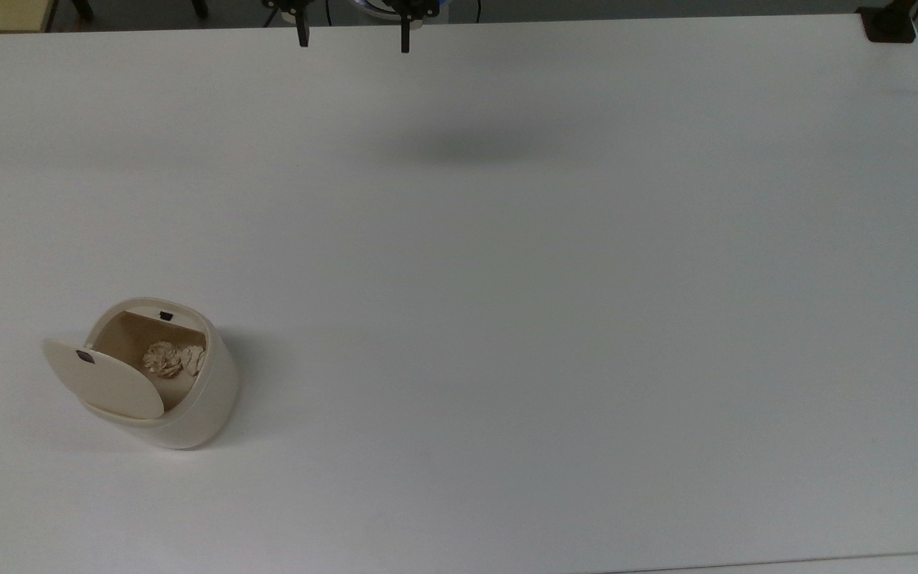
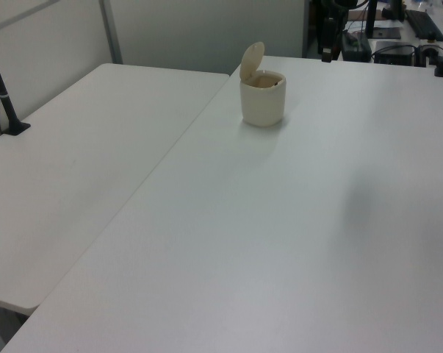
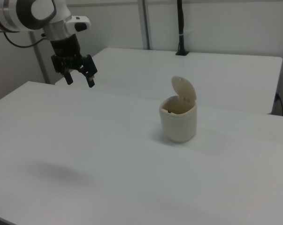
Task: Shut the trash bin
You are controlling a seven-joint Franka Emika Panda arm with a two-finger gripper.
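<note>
Over on the top view's lower left, the trash bin (image 1: 188, 399) sits on the white counter (image 1: 547, 319) w/ its lid (image 1: 104, 381) flipped up, so it's open. Crumpled paper (image 1: 172, 359) inside, brownish walls. Tool (image 3: 79, 78) hangs in the air near the counter's far edge in the right view, fingers spread wide, holding nothing, well apart from the bin. Faint shadow (image 1: 467, 147) on the counter below it.
</note>
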